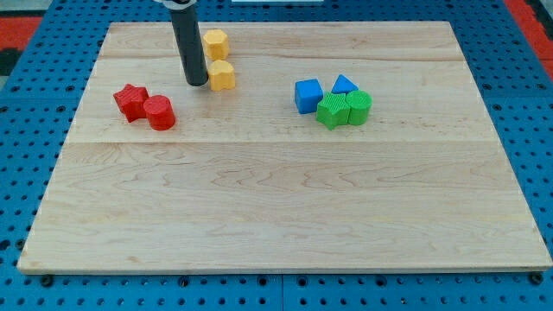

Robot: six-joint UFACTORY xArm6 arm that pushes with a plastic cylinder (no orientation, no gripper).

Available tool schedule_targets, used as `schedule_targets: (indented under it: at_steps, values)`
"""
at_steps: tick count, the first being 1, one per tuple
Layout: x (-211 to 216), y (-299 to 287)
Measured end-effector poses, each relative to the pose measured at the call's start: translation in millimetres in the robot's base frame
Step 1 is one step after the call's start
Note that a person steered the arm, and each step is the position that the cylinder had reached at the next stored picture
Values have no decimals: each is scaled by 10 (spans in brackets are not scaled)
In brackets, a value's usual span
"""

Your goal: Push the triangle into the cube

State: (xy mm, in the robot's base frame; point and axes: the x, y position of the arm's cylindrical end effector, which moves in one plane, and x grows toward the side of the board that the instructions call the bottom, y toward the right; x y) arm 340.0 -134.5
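A blue triangle [344,85] lies right of centre, near the view's top. A blue cube [308,95] sits just to its left, a small gap between them. A green star [331,111] and a green cylinder touch the triangle's lower side. My tip [196,83] stands far to the left of these, just left of a yellow block [222,75] and close to it. The rod rises out of the view's top.
A second yellow block [214,42] sits above the first, right of the rod. A red star [131,101] and a red cylinder [160,113] lie together at the left. The wooden board [285,216] rests on a blue pegboard.
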Motion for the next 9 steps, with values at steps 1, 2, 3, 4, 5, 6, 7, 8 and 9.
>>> schedule_targets:
  at_steps: [1,2,3,4,5,6,7,8,9]
  values:
    - [447,657]
    - [526,1257]
    - [197,1437]
    - [-307,1774]
    - [-311,2535]
    - [-21,2798]
    - [121,2753]
    - [259,2095]
    - [253,1722]
